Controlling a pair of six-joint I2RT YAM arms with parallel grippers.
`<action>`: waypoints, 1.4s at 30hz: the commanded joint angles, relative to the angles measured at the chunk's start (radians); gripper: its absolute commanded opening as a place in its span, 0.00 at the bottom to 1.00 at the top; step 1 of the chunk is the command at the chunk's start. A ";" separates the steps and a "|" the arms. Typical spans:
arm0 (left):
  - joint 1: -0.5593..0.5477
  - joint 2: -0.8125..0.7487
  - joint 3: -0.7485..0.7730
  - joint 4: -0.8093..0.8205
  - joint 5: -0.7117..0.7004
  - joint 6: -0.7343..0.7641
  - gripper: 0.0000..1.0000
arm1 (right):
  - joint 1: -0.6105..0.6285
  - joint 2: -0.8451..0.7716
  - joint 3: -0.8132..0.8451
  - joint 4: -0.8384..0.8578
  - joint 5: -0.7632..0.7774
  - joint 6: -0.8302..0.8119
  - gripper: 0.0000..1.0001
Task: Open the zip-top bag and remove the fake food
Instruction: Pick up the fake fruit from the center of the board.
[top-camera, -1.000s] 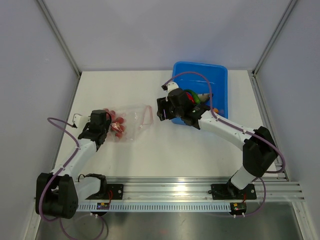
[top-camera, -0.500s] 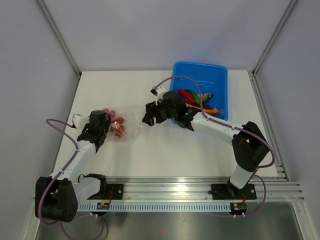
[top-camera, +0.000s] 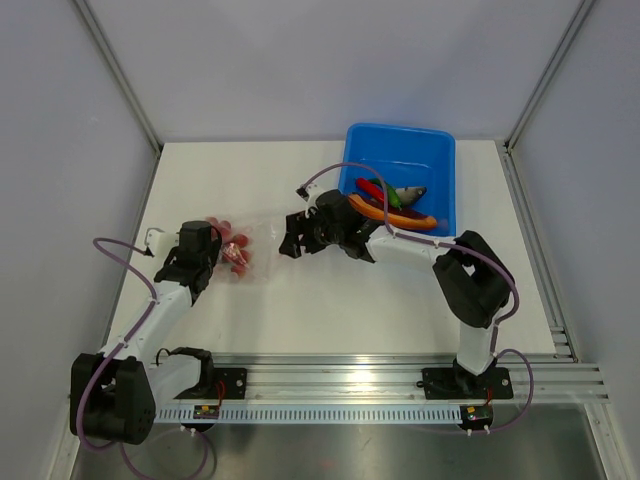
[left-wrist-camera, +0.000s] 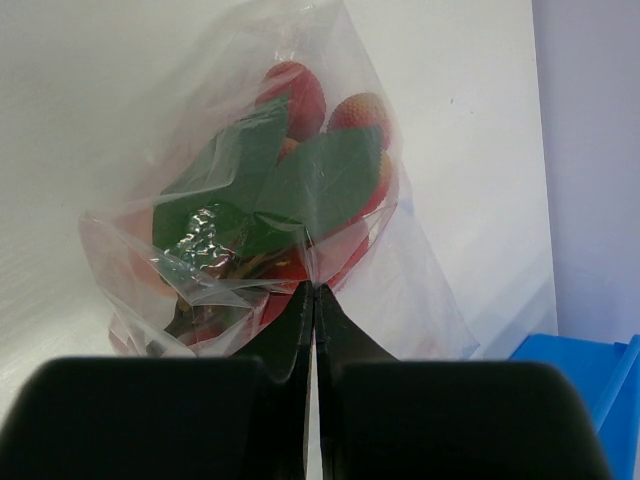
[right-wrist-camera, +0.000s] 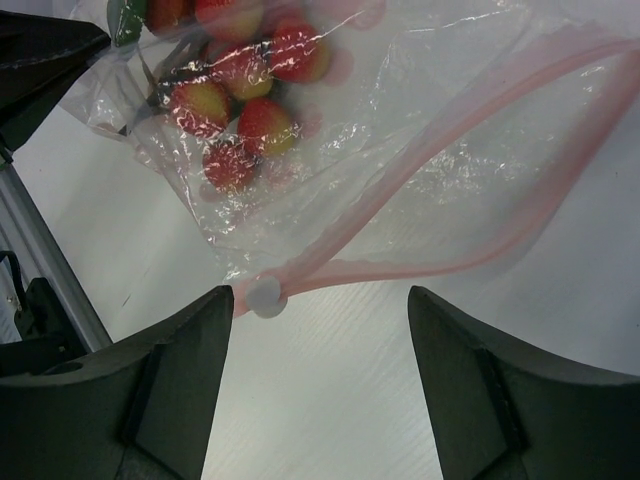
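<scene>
left gripper (left-wrist-camera: 312, 292) pinched tight on zip-top bag (left-wrist-camera: 200, 250) bottom edge, red fruit bunch (right-wrist-camera: 240, 100) inside. right gripper (right-wrist-camera: 315, 300) wide open, empty, hovering over pink zipper strip (right-wrist-camera: 420, 268).

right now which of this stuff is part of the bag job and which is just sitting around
Job:
zip-top bag, pinched by the left gripper
red fruit bunch inside it
right gripper, open at the bag
grey fish, red pepper, orange piece, already out

Just there:
blue tub holding those pieces
</scene>
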 joint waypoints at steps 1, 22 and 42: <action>-0.004 -0.008 -0.005 0.038 0.014 -0.004 0.01 | 0.009 0.018 0.033 0.121 -0.009 0.031 0.78; -0.004 0.000 -0.007 0.048 0.037 -0.008 0.01 | 0.018 0.086 0.056 0.175 -0.087 0.071 0.59; 0.022 0.018 -0.011 0.025 0.031 -0.035 0.01 | 0.019 -0.001 -0.031 0.229 -0.137 0.050 0.00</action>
